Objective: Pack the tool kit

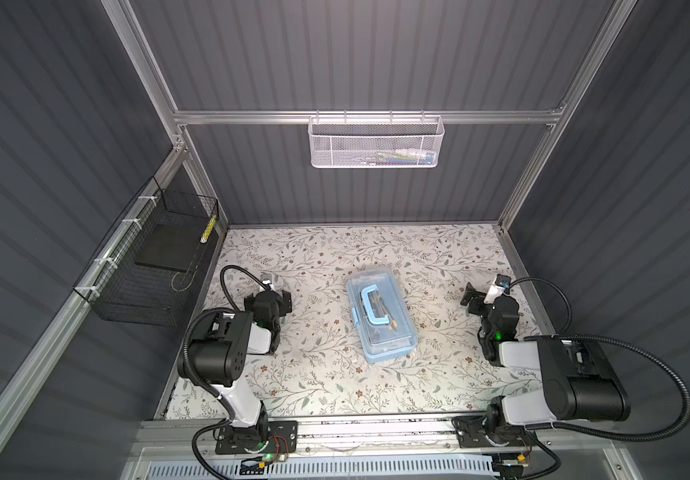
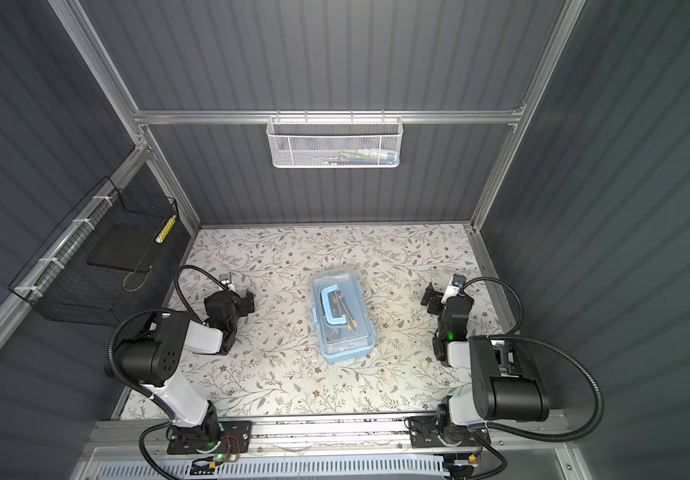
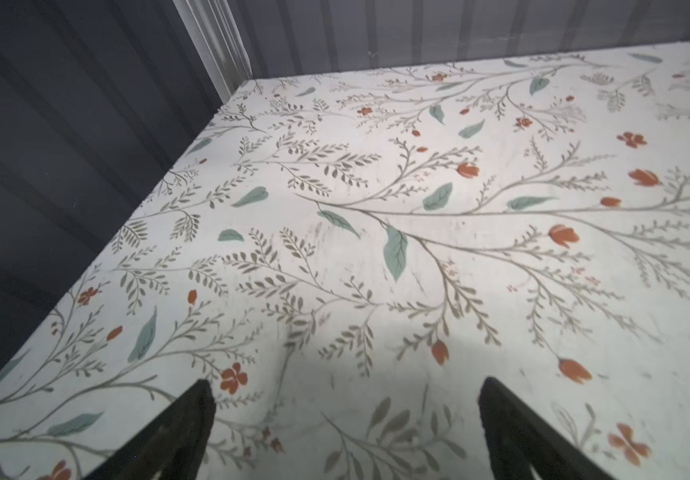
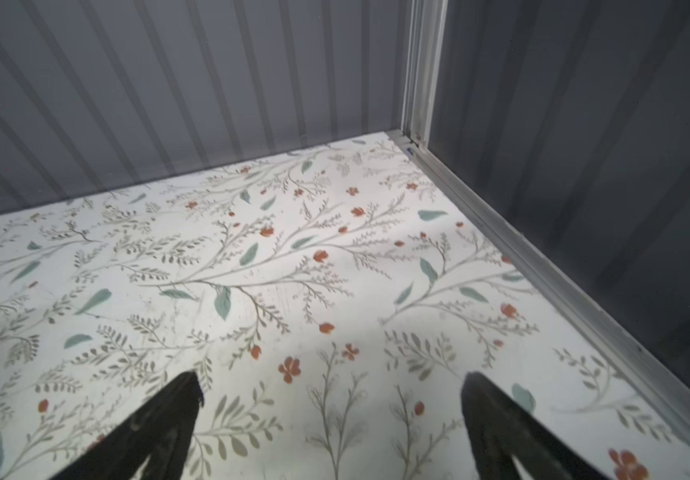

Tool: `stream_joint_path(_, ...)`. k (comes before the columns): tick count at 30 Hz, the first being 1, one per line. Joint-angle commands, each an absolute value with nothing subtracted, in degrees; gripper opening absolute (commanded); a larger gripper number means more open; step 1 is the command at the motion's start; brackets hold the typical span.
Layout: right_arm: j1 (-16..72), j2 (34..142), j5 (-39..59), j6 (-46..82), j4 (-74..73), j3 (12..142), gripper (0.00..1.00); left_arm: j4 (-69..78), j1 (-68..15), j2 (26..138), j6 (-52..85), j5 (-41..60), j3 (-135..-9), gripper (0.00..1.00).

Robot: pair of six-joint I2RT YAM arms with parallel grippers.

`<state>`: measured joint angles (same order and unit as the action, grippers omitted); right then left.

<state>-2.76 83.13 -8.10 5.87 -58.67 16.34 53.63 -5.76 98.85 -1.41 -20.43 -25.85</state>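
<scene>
between both open pincers lies the tool kit (image 1: 381,313).

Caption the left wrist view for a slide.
Left gripper open and empty above the floral tabletop, facing the enclosure's corner post.

Robot test cell, lab-type enclosure. Boxed in by dark grey corrugated wall panels (image 1: 356,54) on aluminium extrusion framing (image 1: 360,117). Floral-print work surface (image 1: 322,374). White mesh basket (image 1: 375,141) hung on rear crossbar, black wire basket (image 1: 150,266) zip-tied to side rail. Arm bases bolted to front rail (image 1: 376,432).
</scene>
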Motion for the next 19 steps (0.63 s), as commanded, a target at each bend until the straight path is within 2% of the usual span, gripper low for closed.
stream_joint_path(1,-2.4,83.7,-7.4,4.2,-58.3,17.5,0.99,52.0,-5.8,98.1,-0.3,-17.4,-26.8,1.00)
stream_joint_path(19,-2.4,83.6,-7.3,4.3,-57.3,17.9,0.99,53.0,-5.8,98.3,-0.3,-17.4,-26.6,1.00)
